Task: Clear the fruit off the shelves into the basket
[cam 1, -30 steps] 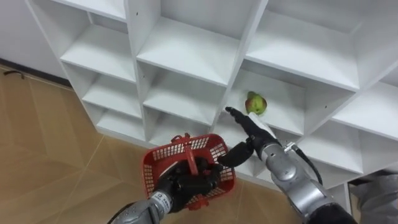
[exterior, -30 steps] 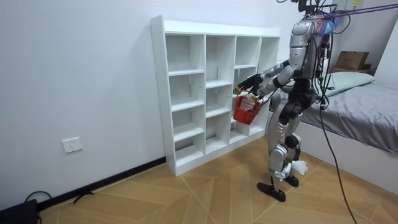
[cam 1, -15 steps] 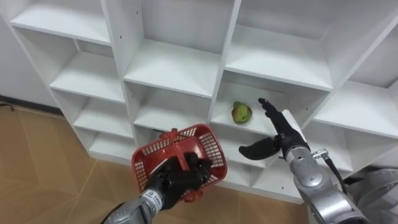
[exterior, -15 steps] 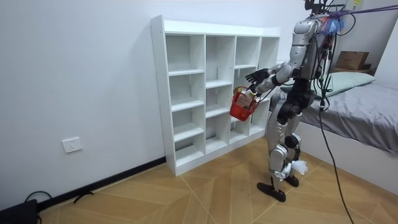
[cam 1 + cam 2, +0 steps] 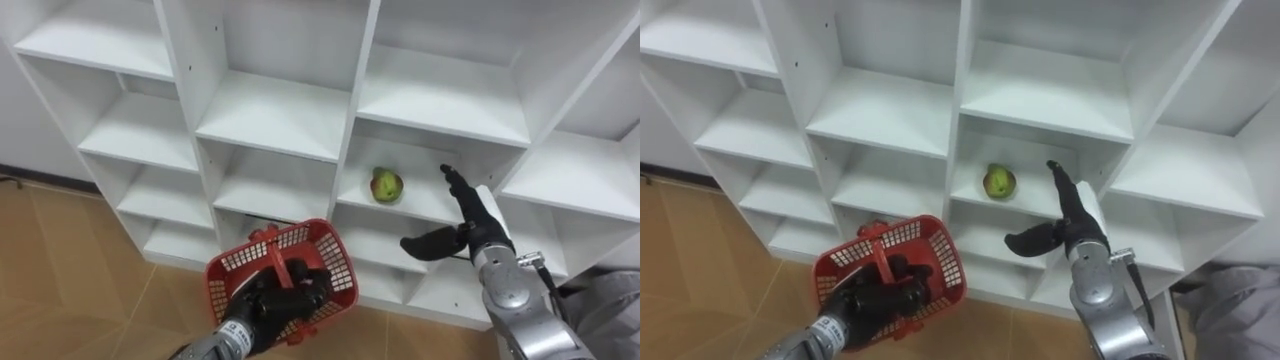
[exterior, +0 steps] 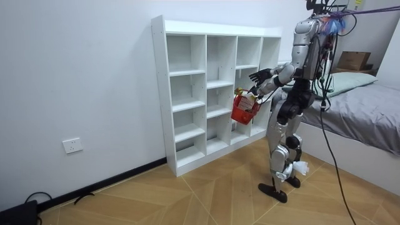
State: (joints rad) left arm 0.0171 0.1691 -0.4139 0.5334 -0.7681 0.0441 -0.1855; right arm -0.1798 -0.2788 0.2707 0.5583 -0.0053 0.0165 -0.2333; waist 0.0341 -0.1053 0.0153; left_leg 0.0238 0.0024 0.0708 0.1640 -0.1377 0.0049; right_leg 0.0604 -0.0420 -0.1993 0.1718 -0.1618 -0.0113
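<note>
A green-and-red fruit (image 5: 386,184) (image 5: 998,181) lies on a shelf of the white closet (image 5: 290,115), in a middle compartment. My right hand (image 5: 462,222) (image 5: 1064,220) is open just to the fruit's right, at the front of that compartment, fingers straight and thumb spread, apart from the fruit. My left hand (image 5: 281,303) (image 5: 872,296) is shut on the handle of a red plastic basket (image 5: 280,268) (image 5: 888,262), held below and left of the fruit. In the room view I stand facing the closet (image 6: 212,94) with the basket (image 6: 244,107) in front of me.
The closet's other compartments hold nothing. Wooden floor (image 5: 60,270) lies below at the left. A bed (image 6: 362,112) stands behind me at the room view's right. A grey cloth (image 5: 605,315) shows at the lower right corner.
My right hand has drawn off to the fruit's right and stays open. The camera has shifted, so the closet and fruit sit differently in view. The basket hangs at about the same height.
</note>
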